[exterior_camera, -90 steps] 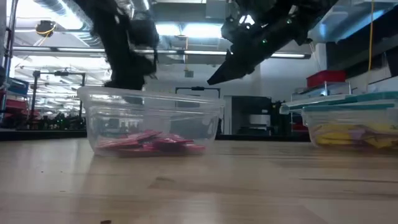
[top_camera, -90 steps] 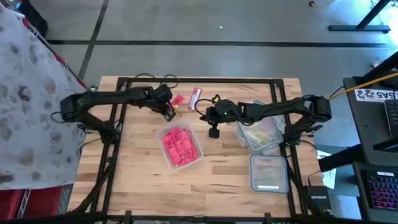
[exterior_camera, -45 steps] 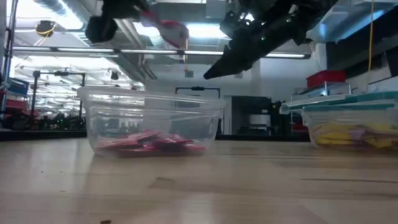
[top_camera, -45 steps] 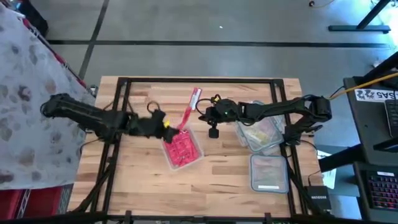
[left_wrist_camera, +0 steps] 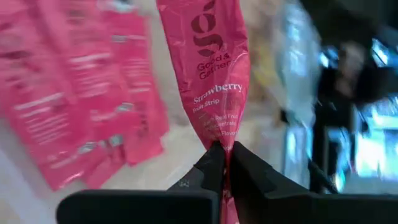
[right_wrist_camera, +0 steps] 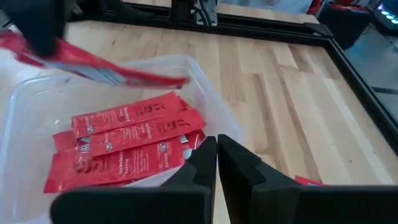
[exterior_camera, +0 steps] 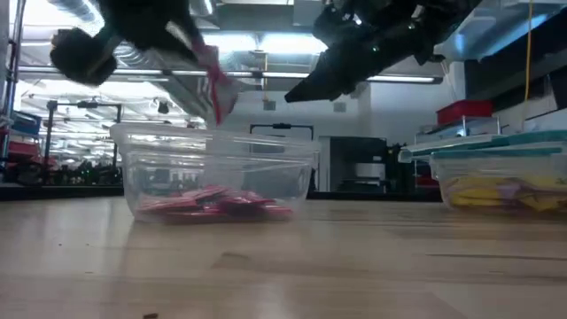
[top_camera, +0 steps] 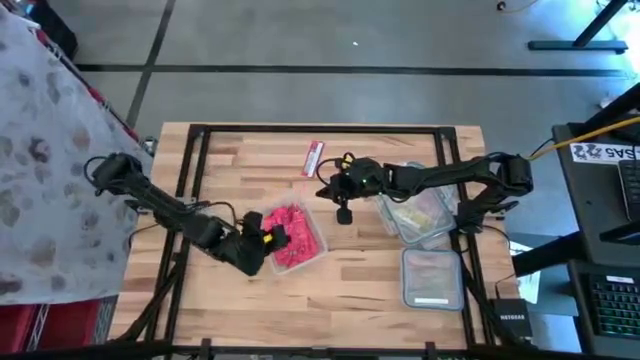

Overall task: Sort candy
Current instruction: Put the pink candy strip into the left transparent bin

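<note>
A clear tub (top_camera: 322, 247) near the table's middle holds several red candy strips (right_wrist_camera: 127, 146) lying flat on its floor. My left gripper (top_camera: 267, 238) hovers over the tub's near left part, shut on one red strip (exterior_camera: 213, 89) that hangs above the tub. Another red strip (top_camera: 313, 158) lies flat on the table beyond the tub. My right gripper (top_camera: 343, 212) hangs shut and empty in the air just right of the tub's far corner. My left gripper pinches one narrow end of the red strip (left_wrist_camera: 219, 138) between its two fingertips. The strip runs straight on from the fingers, along their line. It is lifted clear, slanting above the tub (right_wrist_camera: 93, 67) and touching neither the tub nor the strips inside.
Two more clear tubs stand at the right: one with yellow candy (top_camera: 415, 215) and a lidded one (top_camera: 432, 278) nearer the front edge. A black frame (top_camera: 190, 140) runs around the tabletop. Bare wood lies in front of and left of the middle tub.
My left gripper has taken a red strip from the table beyond the tub, lifted it, and carried it toward the near edge, over the tub. The strip now hangs clear above the tub. One strip stays on the table.
</note>
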You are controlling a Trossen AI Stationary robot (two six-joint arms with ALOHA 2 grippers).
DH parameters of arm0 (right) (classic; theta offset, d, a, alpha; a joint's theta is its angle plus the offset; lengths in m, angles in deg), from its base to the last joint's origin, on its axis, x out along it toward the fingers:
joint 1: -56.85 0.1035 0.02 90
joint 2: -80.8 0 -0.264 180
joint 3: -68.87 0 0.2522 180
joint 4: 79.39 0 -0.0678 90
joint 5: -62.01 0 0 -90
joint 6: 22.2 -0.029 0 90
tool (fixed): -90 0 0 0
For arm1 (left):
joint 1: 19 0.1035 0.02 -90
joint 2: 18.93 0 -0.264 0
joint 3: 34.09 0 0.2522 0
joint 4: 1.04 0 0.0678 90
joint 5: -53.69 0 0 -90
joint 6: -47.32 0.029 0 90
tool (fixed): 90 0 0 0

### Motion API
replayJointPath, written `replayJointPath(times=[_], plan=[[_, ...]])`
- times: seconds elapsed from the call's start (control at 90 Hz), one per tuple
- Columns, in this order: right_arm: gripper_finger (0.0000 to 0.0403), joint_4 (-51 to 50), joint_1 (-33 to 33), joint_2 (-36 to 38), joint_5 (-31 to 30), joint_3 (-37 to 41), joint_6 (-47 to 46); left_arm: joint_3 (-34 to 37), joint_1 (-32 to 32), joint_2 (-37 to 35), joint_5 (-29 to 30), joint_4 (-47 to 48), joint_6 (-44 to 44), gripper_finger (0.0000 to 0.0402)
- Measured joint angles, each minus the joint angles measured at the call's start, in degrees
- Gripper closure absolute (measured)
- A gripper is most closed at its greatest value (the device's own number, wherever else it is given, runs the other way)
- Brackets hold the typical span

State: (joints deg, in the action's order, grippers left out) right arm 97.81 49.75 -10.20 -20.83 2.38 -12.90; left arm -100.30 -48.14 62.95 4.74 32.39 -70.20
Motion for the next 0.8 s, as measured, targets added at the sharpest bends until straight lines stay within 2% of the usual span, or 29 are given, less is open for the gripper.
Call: replayJointPath(times=[0.156,0.644,0.733,0.8], plan=[[0.0402,-0.5,0.0,0.0,0.0,0.0,0.0,0.0,0.98,0.36,-4.64,4.5,-4.35,0.0379],[0.0402,-0.91,0.0,0.0,0.0,0.0,0.0,0.0,3.39,0.0,-5.84,5.63,-1.71,0.0262],[0.0402,-0.96,-0.02,0.0,0.42,0.0,0.06,0.0,4.11,-1.21,-4.2,5.58,2.62,0.0254],[0.0402,-1.48,-0.07,0.0,3.44,0.0,1.55,0.0,4.8,-3.65,-2.54,5.32,8.56,0.0251]])
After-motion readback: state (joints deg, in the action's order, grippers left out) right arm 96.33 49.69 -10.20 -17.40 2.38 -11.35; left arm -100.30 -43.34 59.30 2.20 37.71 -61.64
